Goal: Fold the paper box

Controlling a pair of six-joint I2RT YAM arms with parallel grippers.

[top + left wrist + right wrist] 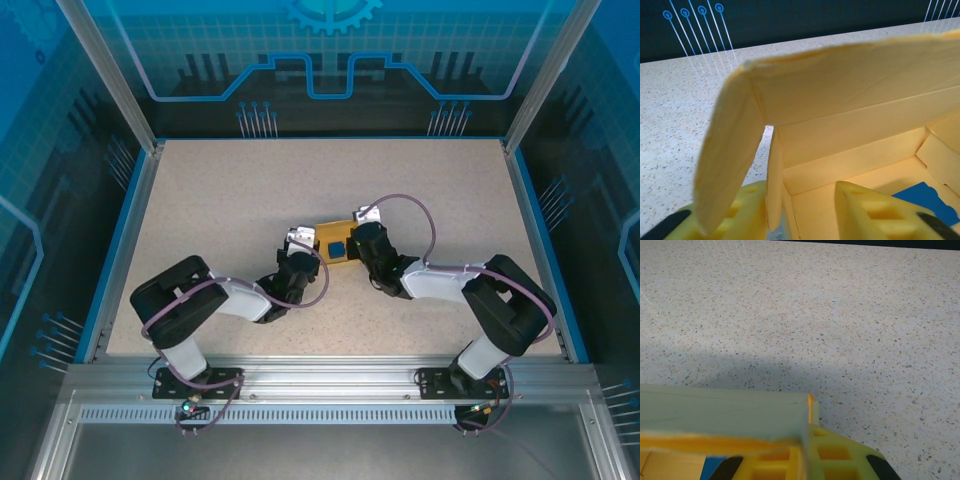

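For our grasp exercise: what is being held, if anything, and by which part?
The right gripper pinches the paper box by a side wall's edge; the left gripper straddles another wall, open.

The top view looks down over the table [230,190] from behind; both wrist views sit close. All share the paper box [840,100].

No legible text, labels or numbers anywhere.

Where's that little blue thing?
Top view: the blue piece lies inside the open paper box, between the left gripper and the right gripper.
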